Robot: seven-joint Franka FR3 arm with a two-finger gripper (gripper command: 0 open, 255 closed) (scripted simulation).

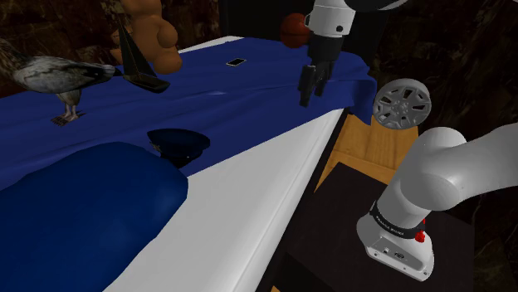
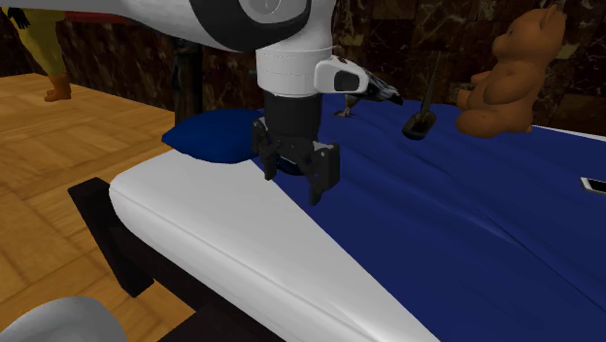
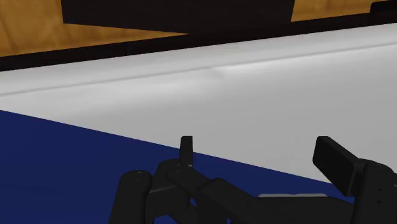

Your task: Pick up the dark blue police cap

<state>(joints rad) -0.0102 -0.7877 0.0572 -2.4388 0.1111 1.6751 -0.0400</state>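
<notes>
The dark blue police cap point(image 1: 177, 145) lies on the blue blanket point(image 1: 249, 91) near the bed's white edge, just beside a big blue pillow point(image 1: 75, 207). My black gripper point(image 1: 309, 87) hangs open over the blanket far toward the shoulder view's right of the cap, well apart from it. In the second exterior view the gripper point(image 2: 294, 180) points down above the line where blanket meets white sheet point(image 2: 243, 233). The wrist view has the gripper point(image 3: 261, 159) with its fingers apart and nothing between them, over white sheet point(image 3: 254, 95) and blanket.
On the bed stand a grey bird point(image 1: 58, 79), a model sailboat point(image 1: 137, 62), a brown teddy bear point(image 1: 153, 33) and a small phone point(image 1: 237, 61). An orange ball point(image 1: 293, 31) sits behind the arm. A wheel rim point(image 1: 402, 104) hangs past the bed's corner, over wooden floor.
</notes>
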